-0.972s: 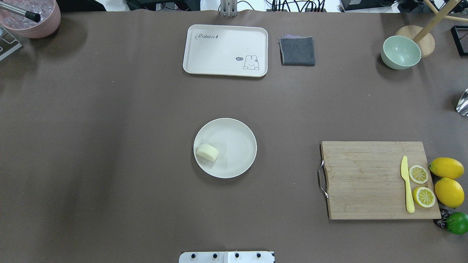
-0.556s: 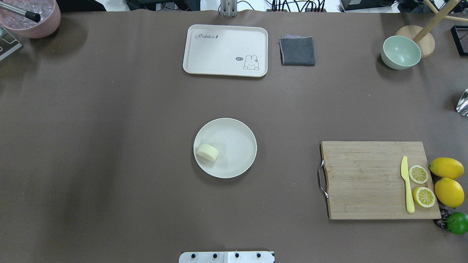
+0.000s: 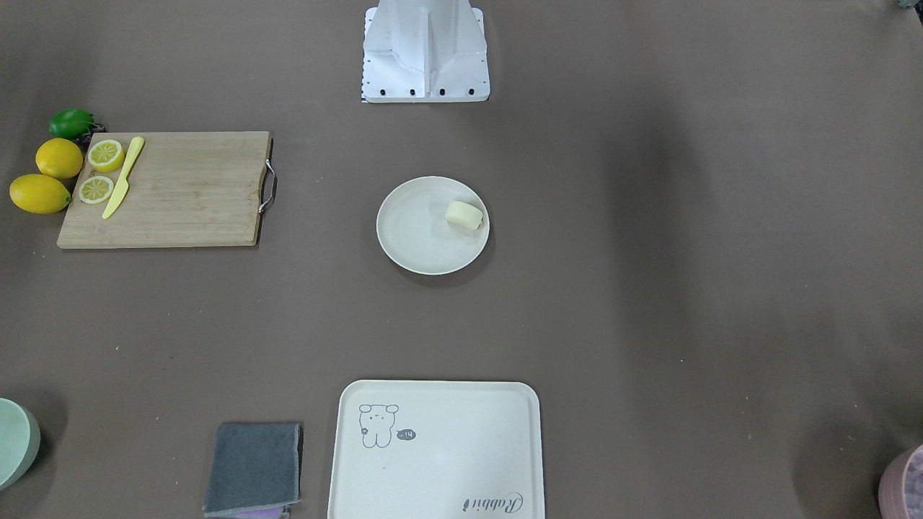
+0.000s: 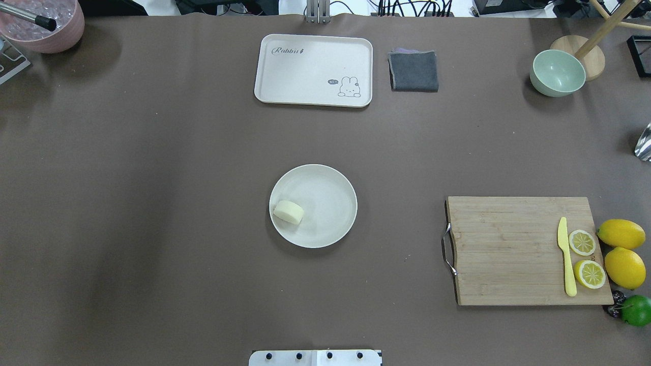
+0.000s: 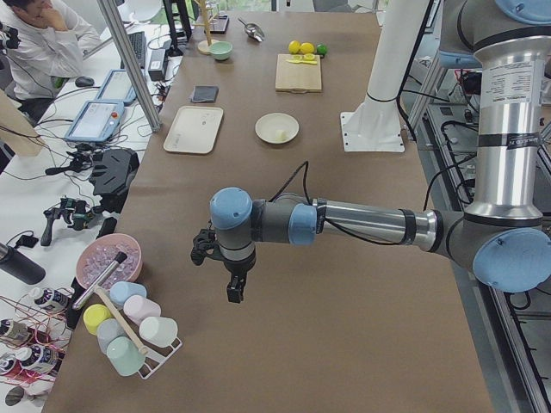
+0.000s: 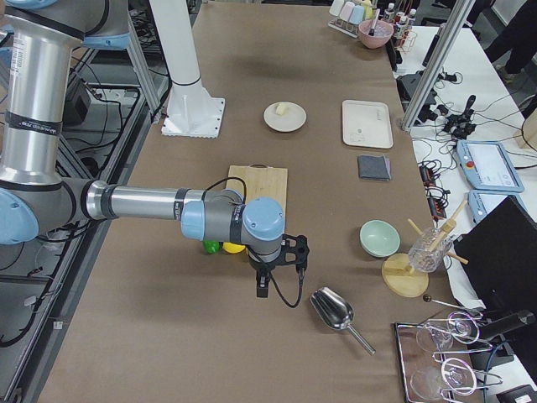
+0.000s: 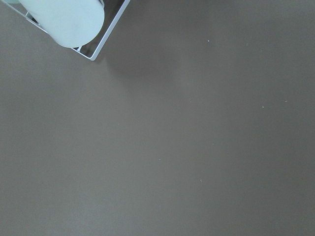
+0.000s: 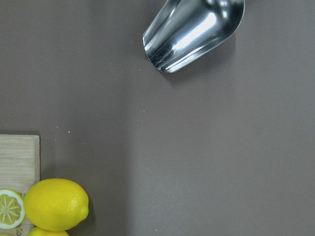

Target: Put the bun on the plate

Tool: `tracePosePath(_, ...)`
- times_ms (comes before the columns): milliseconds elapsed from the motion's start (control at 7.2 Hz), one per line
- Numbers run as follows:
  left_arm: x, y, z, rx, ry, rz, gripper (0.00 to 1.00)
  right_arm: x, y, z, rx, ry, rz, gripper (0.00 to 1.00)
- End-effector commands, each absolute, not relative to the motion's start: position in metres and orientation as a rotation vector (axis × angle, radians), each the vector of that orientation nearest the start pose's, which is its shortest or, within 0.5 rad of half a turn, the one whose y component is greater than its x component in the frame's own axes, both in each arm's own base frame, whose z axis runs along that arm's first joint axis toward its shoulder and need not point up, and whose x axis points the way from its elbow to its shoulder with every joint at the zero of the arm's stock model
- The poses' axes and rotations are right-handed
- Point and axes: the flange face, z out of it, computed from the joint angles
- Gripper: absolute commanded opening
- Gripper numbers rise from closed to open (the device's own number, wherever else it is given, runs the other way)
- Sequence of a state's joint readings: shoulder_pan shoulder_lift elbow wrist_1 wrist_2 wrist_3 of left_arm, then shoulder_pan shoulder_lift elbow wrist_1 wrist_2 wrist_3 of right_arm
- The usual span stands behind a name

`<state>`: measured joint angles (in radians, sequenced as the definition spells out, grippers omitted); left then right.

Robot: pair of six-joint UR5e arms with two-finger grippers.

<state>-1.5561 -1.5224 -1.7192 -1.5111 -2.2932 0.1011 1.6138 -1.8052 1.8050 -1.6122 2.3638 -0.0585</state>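
Note:
The pale cream bun (image 4: 288, 211) lies inside the round off-white plate (image 4: 330, 203) at mid-table, against the plate's left rim; in the front-facing view the bun (image 3: 464, 215) sits at the right of the plate (image 3: 418, 234). No gripper touches either. My left gripper (image 5: 234, 292) hangs over bare table far out at the left end, seen only in the exterior left view. My right gripper (image 6: 260, 290) hangs at the right end beyond the lemons, seen only in the exterior right view. Whether either is open or shut, I cannot tell.
A cream tray (image 4: 314, 69), a grey cloth (image 4: 414, 70) and a green bowl (image 4: 557, 72) line the far side. A wooden board (image 4: 508, 249) at the right holds a yellow knife (image 4: 565, 256) and lemon halves, with whole lemons (image 4: 620, 234) beside it. A metal scoop (image 8: 192, 32) lies near my right wrist.

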Motion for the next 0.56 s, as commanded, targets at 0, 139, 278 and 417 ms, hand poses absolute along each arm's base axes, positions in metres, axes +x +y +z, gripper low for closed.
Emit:
tracePosePath(0, -0.0619, -0.4712, 0.6233, 0.06, 0.718, 0.115, 0.98, 0.079, -0.3871, 0.6498, 0.001, -0.794, 0.002, 1.0)
tracePosePath(139, -0.0606, -0.4704, 0.6265, 0.052, 0.717, 0.117, 0.98, 0.079, -0.3871, 0.6498, 0.001, -0.794, 0.002, 1.0)
tracePosePath(278, -0.0604, -0.4701, 0.6274, 0.046, 0.72, 0.112, 0.98, 0.0791, -0.3872, 0.6498, 0.003, -0.792, 0.0, 1.0)
tracePosePath(417, -0.0608, -0.4698, 0.6281, 0.044, 0.723, 0.11, 0.98, 0.0793, -0.3878, 0.6494, 0.003, -0.791, 0.0, 1.0)
